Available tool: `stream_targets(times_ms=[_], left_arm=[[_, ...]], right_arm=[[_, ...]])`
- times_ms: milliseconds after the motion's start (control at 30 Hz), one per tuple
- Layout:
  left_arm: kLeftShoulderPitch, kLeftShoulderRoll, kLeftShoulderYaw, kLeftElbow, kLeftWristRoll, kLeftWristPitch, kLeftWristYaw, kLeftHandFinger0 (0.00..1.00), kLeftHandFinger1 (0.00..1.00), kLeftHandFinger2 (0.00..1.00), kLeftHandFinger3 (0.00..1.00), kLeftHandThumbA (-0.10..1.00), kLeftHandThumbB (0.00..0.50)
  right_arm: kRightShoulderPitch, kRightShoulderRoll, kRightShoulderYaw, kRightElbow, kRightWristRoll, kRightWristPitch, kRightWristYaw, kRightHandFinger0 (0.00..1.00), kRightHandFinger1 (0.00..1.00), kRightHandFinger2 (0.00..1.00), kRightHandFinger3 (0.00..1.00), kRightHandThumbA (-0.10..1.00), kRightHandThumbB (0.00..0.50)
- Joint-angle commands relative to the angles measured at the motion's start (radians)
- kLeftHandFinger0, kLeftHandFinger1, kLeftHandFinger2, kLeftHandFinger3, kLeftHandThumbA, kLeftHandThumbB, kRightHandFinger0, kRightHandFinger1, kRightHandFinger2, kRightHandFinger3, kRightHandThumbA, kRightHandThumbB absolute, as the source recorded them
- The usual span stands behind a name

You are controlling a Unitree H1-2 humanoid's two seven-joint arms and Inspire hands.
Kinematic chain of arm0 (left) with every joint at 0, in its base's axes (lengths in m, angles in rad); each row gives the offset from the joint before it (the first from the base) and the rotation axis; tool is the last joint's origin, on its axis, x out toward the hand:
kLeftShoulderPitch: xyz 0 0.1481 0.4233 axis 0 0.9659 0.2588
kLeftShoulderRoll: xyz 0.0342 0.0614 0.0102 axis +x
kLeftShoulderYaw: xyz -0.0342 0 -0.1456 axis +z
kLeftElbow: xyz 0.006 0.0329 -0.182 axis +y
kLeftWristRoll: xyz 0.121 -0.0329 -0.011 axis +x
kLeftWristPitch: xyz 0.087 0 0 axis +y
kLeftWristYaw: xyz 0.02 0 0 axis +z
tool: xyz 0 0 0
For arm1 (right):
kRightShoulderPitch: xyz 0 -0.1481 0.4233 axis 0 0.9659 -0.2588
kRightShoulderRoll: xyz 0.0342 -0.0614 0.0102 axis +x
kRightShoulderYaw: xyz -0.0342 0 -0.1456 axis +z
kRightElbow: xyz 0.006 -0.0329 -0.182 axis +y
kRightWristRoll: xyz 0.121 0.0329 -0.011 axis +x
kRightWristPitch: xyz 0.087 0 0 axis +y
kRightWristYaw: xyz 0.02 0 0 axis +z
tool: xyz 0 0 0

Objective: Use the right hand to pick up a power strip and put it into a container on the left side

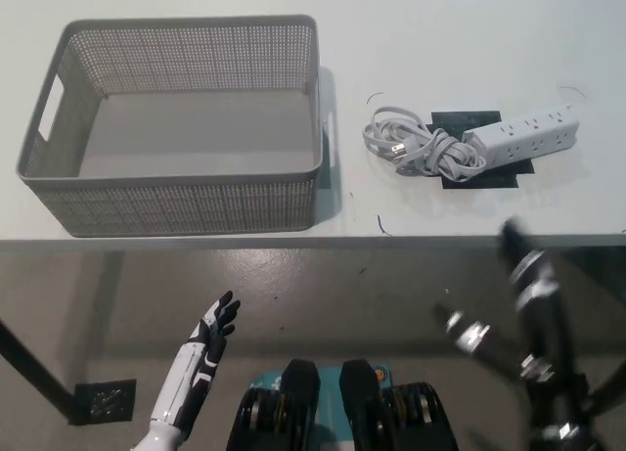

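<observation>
Closest to us, below the table edge, we see the left robot hand (217, 324), white with dark fingertips, resting over the grey floor (323, 285) with its fingers spread apart and holding nothing. On the other side the right robot hand (523, 304) is black with shiny metal parts; its fingers are also spread apart and empty, and it hangs just in front of the table edge, not touching anything. Further away lies the pale, smooth table (460, 40). On its right part the power strip (523, 136) rests on a dark square mat (489, 172). It is a white, long plastic bar; its long axis goes from left to right, with the right end slightly farther. Its grey cable (416, 148) is coiled in loops beside its left end. Nothing stands between the strip and the container (176, 192), a grey rectangular basket with perforated walls and handle openings, empty, on the left.
</observation>
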Motion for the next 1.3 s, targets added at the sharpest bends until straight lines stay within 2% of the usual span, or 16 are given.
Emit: stream_targets(times_ms=[0, 33, 100, 200, 300, 367, 467, 567, 667, 700, 800, 900, 1067, 1100, 1167, 1267], left_arm=[[-0.007, 0.017, 0.004, -0.021, 0.005, -0.061, -0.007, 1.00, 1.00, 1.00, 1.00, 1.00, 0.183], [-0.008, 0.017, 0.004, -0.021, 0.004, -0.061, -0.007, 1.00, 1.00, 1.00, 1.00, 1.00, 0.177], [-0.011, 0.018, 0.001, -0.017, 0.002, -0.062, -0.008, 1.00, 1.00, 1.00, 1.00, 1.00, 0.182], [-0.013, 0.022, 0.000, -0.015, 0.002, -0.062, -0.008, 1.00, 1.00, 1.00, 1.00, 1.00, 0.192], [-0.010, 0.023, 0.001, -0.015, 0.005, -0.062, -0.007, 1.00, 1.00, 1.00, 1.00, 1.00, 0.198], [-0.009, 0.022, 0.001, -0.012, 0.012, -0.062, -0.003, 1.00, 1.00, 1.00, 1.00, 1.00, 0.203], [-0.009, 0.021, -0.001, -0.007, 0.010, -0.062, -0.006, 1.00, 1.00, 1.00, 1.00, 1.00, 0.206], [-0.011, 0.023, -0.004, -0.005, 0.011, -0.062, -0.005, 1.00, 1.00, 1.00, 1.00, 1.00, 0.206], [-0.006, 0.024, -0.004, -0.006, 0.013, -0.062, -0.004, 1.00, 1.00, 1.00, 1.00, 1.00, 0.206], [0.000, 0.027, -0.004, -0.006, 0.011, -0.062, -0.004, 1.00, 1.00, 1.00, 1.00, 1.00, 0.204], [0.000, 0.029, -0.001, -0.005, 0.010, -0.062, -0.005, 1.00, 1.00, 1.00, 1.00, 1.00, 0.206], [-0.005, 0.029, -0.003, -0.001, 0.003, -0.062, -0.011, 1.00, 1.00, 1.00, 1.00, 1.00, 0.198], [-0.001, 0.029, -0.001, 0.000, 0.004, -0.062, -0.007, 1.00, 1.00, 1.00, 1.00, 1.00, 0.200], [0.000, 0.029, -0.001, -0.001, 0.007, -0.062, -0.006, 1.00, 1.00, 1.00, 1.00, 1.00, 0.199], [0.004, 0.027, 0.000, -0.003, 0.010, -0.062, -0.001, 1.00, 1.00, 1.00, 1.00, 1.00, 0.187], [0.007, 0.027, -0.003, -0.001, 0.013, -0.062, 0.000, 1.00, 1.00, 1.00, 1.00, 1.00, 0.194]], right_arm=[[-0.197, -0.204, -0.102, -0.202, -0.051, 0.217, 0.058, 1.00, 1.00, 1.00, 1.00, 0.95, 0.209], [-0.236, -0.267, -0.113, -0.216, -0.041, 0.268, 0.095, 1.00, 1.00, 1.00, 1.00, 0.95, 0.243], [-0.335, -0.431, -0.117, -0.274, -0.041, 0.439, 0.206, 1.00, 1.00, 1.00, 1.00, 1.00, 0.374], [-0.546, -0.659, -0.075, -0.309, 0.033, 0.658, 0.369, 1.00, 1.00, 1.00, 1.00, 1.00, 0.373], [-0.728, -0.758, -0.003, -0.244, 0.072, 0.811, 0.471, 1.00, 1.00, 1.00, 1.00, 0.95, 0.399], [-0.866, -0.796, 0.074, -0.138, 0.033, 0.823, 0.567, 1.00, 1.00, 1.00, 1.00, 1.00, 0.406], [-1.014, -0.796, 0.170, 0.013, -0.043, 0.827, 0.674, 1.00, 1.00, 1.00, 1.00, 1.00, 0.410], [-1.153, -0.779, 0.294, 0.191, -0.122, 0.784, 0.807, 1.00, 1.00, 1.00, 1.00, 1.00, 0.348], [-1.249, -0.711, 0.404, 0.415, -0.217, 0.702, 0.887, 1.00, 1.00, 1.00, 1.00, 1.00, 0.408], [-1.266, -0.680, 0.442, 0.492, -0.252, 0.670, 0.890, 1.00, 1.00, 1.00, 1.00, 1.00, 0.450], [-1.294, -0.635, 0.530, 0.591, -0.349, 0.567, 0.881, 1.00, 1.00, 1.00, 1.00, 1.00, 0.476], [-1.335, -0.587, 0.598, 0.721, -0.355, 0.507, 0.900, 1.00, 1.00, 1.00, 1.00, 1.00, 0.438], [-1.367, -0.518, 0.650, 0.887, -0.330, 0.442, 0.861, 1.00, 1.00, 1.00, 1.00, 1.00, 0.431], [-1.371, -0.507, 0.655, 0.907, -0.318, 0.438, 0.863, 1.00, 1.00, 1.00, 1.00, 1.00, 0.431], [-1.377, -0.475, 0.672, 0.927, -0.306, 0.511, 0.869, 1.00, 1.00, 1.00, 1.00, 1.00, 0.416], [-1.385, -0.435, 0.696, 0.997, -0.299, 0.500, 0.872, 1.00, 1.00, 1.00, 1.00, 1.00, 0.386]])
